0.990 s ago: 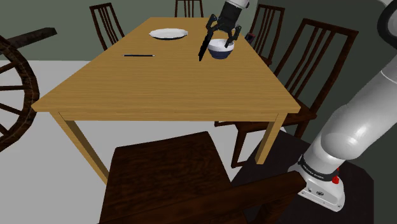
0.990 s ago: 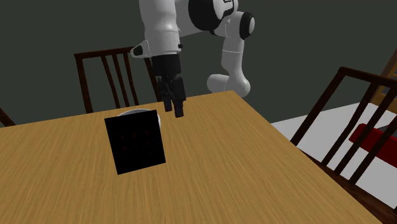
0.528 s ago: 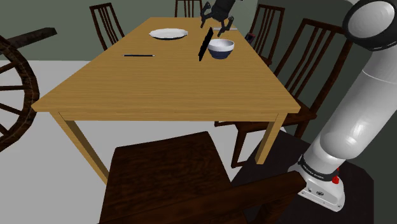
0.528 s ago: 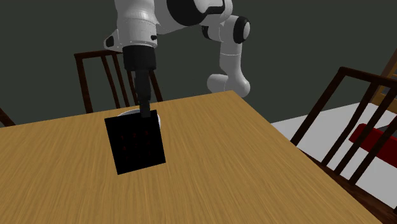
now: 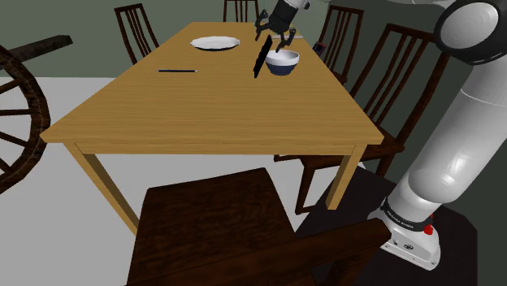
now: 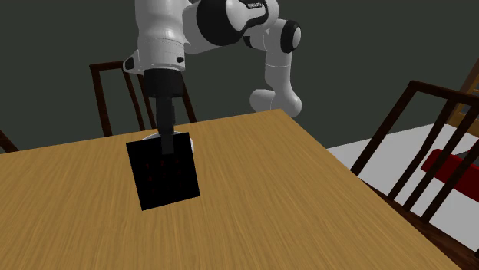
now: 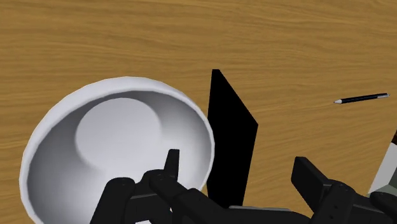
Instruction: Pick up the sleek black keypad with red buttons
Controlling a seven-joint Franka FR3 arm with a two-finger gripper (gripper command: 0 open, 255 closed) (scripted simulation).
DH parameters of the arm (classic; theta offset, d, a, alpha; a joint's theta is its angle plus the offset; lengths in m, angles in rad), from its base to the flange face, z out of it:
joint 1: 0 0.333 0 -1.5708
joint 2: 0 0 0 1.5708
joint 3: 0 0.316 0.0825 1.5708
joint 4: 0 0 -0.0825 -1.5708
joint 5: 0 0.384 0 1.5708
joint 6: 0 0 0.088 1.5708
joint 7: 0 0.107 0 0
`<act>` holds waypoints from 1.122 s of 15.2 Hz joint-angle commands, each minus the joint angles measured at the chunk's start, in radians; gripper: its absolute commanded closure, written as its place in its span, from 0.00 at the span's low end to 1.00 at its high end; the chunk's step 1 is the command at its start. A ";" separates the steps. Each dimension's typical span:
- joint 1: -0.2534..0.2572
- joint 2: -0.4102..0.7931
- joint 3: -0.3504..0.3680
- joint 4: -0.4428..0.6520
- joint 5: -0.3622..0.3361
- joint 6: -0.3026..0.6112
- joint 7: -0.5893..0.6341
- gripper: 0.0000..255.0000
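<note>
Whereas the gripper [image 5: 275,34] hung over the white bowl [image 5: 283,61] a second ago, it now stands above the upper edge of the black keypad [image 5: 260,57], having swung across and turned its wrist. Over the last half second it has also come down slightly.

The keypad [image 6: 163,170] has not shifted. It stands on edge on the wooden table [image 5: 203,106], tilted back, apparently leaning on the bowl (its faint red buttons face the second exterior camera).

In the wrist view the gripper [image 7: 236,162] has its jaws apart, one on each side of the keypad [image 7: 232,143], and neither is seen touching it. The bowl [image 7: 118,140] lies just beside one finger.

Assessment: alignment is essentially done and the grasp is not yet made. A further descent and a closing should follow, and the finger on the bowl's side may clip the rim.
</note>
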 commanded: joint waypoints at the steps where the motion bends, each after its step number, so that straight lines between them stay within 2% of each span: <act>1: 0.000 0.001 0.000 -0.017 0.003 0.018 -0.006 0.00; 2: 0.000 0.002 0.000 -0.016 0.003 0.018 -0.006 0.00; 3: 0.000 0.002 0.000 -0.016 0.003 0.018 -0.006 1.00; 12: 0.000 0.002 0.000 -0.016 0.003 0.018 -0.006 1.00; 17: -0.002 0.016 -0.002 0.068 -0.004 -0.050 0.014 1.00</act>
